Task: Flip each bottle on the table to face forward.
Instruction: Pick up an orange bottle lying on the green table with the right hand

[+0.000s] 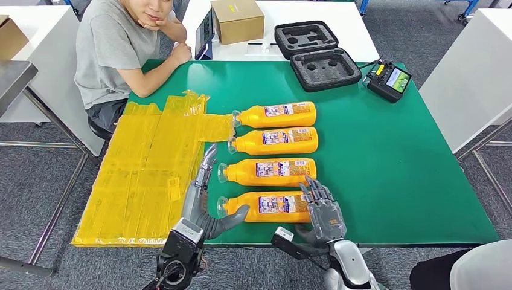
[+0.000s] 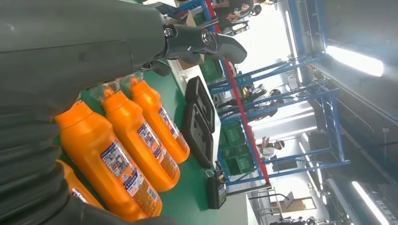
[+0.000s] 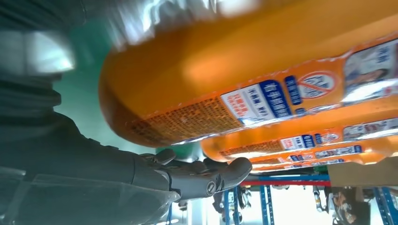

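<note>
From the head view I see four orange bottles lying on their sides in a row on the green table [image 1: 392,163], clear caps pointing toward my left hand [image 1: 202,205]. That hand hovers well above the table near the cap end of the nearest bottle [image 1: 265,206], thumb stretched out above the neck and fingers reaching up past the second bottle [image 1: 268,171]; it does not grip the bottle. My right hand [image 1: 323,211] sits at the base end of that same nearest bottle, fingers spread over it, holding nothing that I can make out. Beyond both hands lie the third bottle [image 1: 275,141] and the farthest bottle [image 1: 276,115]. In the left wrist view my thumb [image 2: 206,42] hangs free above the bottles' necks. In the right wrist view the nearest bottle looms just beside my fingers [image 3: 206,178], which stretch out beneath its base, not wrapped around it.
</note>
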